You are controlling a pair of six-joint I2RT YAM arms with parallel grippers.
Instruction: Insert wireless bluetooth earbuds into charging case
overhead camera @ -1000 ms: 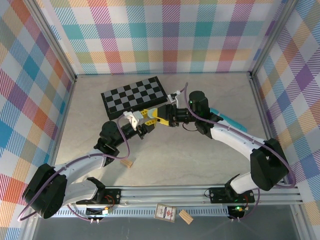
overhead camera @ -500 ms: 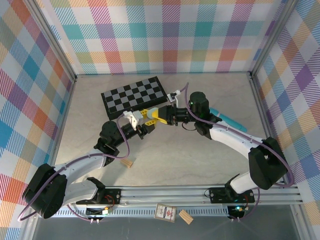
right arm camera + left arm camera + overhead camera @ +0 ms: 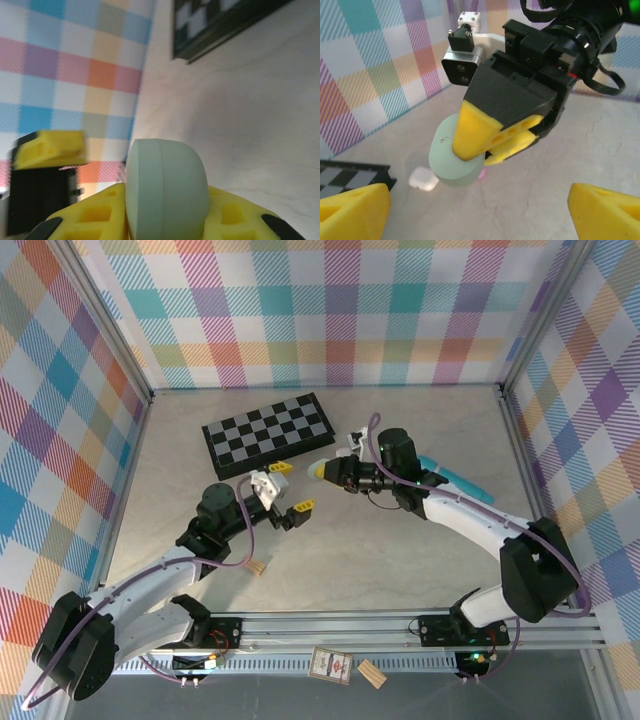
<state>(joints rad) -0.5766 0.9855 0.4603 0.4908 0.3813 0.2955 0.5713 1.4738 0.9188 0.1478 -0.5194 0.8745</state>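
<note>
Left hand [image 3: 292,487] withdrawn, right hand [image 3: 328,471] pinching mint case [image 3: 165,192]

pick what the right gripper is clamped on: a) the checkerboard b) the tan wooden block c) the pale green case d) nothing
c: the right gripper is closed on the pale green case, holding it off the table, while the left gripper stands open beside it with nothing in it.
</note>
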